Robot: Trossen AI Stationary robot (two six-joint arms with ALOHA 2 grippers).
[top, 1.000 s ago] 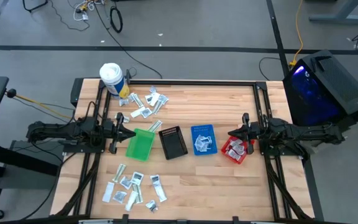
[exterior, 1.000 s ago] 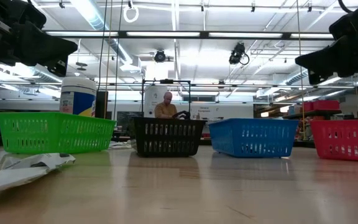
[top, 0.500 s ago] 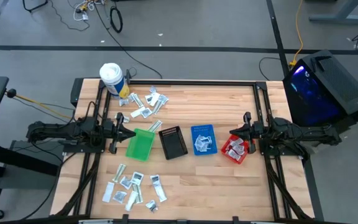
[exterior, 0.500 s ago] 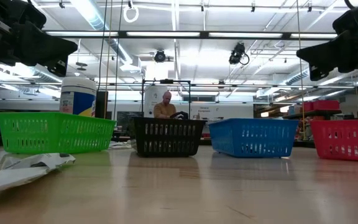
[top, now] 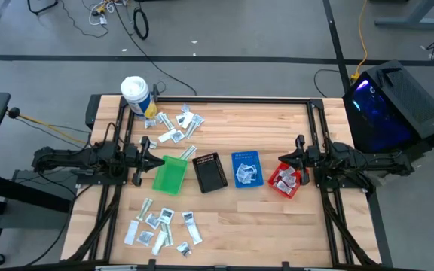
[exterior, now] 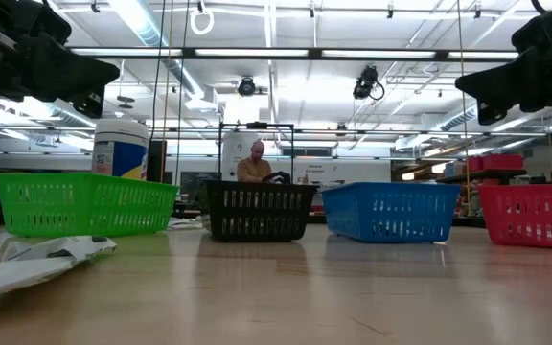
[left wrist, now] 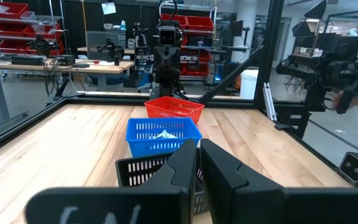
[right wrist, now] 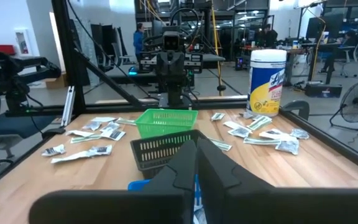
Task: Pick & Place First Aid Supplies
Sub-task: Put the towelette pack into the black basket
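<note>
- High view: the left pincer (top: 151, 160) hangs at the 9 o'clock edge of the surface (top: 277, 124), beside the green bin (top: 169, 175); the right pincer (top: 285, 162) hangs at 3 o'clock over the red bin (top: 286, 182). First aid supplies (top: 173, 126) lie loose at 11 and 7 o'clock.
- Low view: four bins in a row, both arms raised.
- Left wrist view: fingers (left wrist: 225, 171) closed, holding nothing.
- Right wrist view: fingers (right wrist: 219, 168) nearly together, empty.
- Judgement: between picks; next, open over a loose sachet.
</note>
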